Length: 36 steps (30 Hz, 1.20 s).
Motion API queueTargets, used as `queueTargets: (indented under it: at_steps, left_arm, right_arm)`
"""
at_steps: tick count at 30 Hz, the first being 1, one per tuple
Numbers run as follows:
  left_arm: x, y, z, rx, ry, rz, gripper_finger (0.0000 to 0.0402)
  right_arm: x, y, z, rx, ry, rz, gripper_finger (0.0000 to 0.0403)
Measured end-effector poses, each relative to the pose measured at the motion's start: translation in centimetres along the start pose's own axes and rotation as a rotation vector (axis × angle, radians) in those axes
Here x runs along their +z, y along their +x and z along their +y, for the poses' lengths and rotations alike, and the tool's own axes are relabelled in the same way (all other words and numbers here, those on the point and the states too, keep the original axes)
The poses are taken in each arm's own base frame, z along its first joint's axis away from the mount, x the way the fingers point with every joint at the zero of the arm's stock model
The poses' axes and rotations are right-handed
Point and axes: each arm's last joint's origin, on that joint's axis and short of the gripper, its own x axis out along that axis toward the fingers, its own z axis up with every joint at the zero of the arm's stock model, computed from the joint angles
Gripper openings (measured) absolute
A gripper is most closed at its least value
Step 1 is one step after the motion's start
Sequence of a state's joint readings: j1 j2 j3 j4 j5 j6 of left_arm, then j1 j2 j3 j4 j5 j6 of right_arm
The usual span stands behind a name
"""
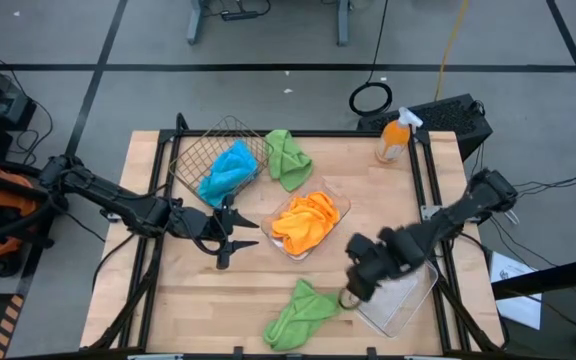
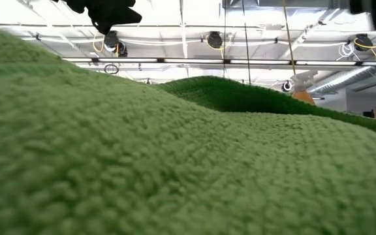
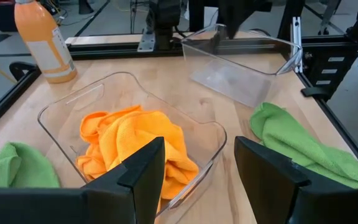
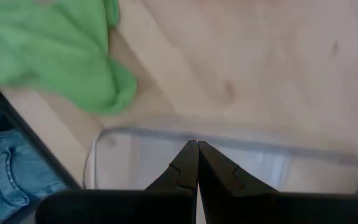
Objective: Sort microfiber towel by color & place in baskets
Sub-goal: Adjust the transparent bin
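Over clear tray (image 1: pixel 400 300), right gripper (image 1: pixel 349 297) pointing down.

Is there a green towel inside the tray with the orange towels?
No, the clear tray holds only orange towels; one green towel lies beside the wire basket, the other near the table's front edge.

Bare wooden tabletop (image 1: pixel 168 290) is lying open at the front left. A crumpled lime green cloth (image 1: pixel 301 312) and a tilted clear plastic tray (image 1: pixel 400 297) are crowding the front right.

Overhead, cloth-blocked low, two wrist views
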<state>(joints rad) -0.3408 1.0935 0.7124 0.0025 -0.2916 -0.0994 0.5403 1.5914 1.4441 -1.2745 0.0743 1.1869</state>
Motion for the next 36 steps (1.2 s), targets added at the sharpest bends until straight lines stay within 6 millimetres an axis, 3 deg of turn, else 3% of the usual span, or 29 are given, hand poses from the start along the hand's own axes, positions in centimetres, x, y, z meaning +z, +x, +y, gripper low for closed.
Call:
queueTargets:
  at_steps: [5,11,23,36]
  left_arm:
    - [0.0,0.0,0.0,0.0,-0.014,0.001,0.02]
    - [-0.1,0.2,0.0,0.001,-0.016,0.007,0.02]
    - [-0.9,2.6,-0.7,0.002,0.091,0.01,0.02]
    - [0.0,2.9,-0.7,0.036,0.191,-0.081,0.02]
  right_arm:
    - [-3.0,0.9,1.5,-0.028,0.01,0.054,0.0]
    - [-3.9,3.1,2.3,-0.138,-0.062,0.089,0.0]
    - [-3.4,6.7,3.3,-0.257,-0.054,0.149,0.0]
    - [-1.2,8.7,2.6,-0.363,-0.048,0.185,0.0]
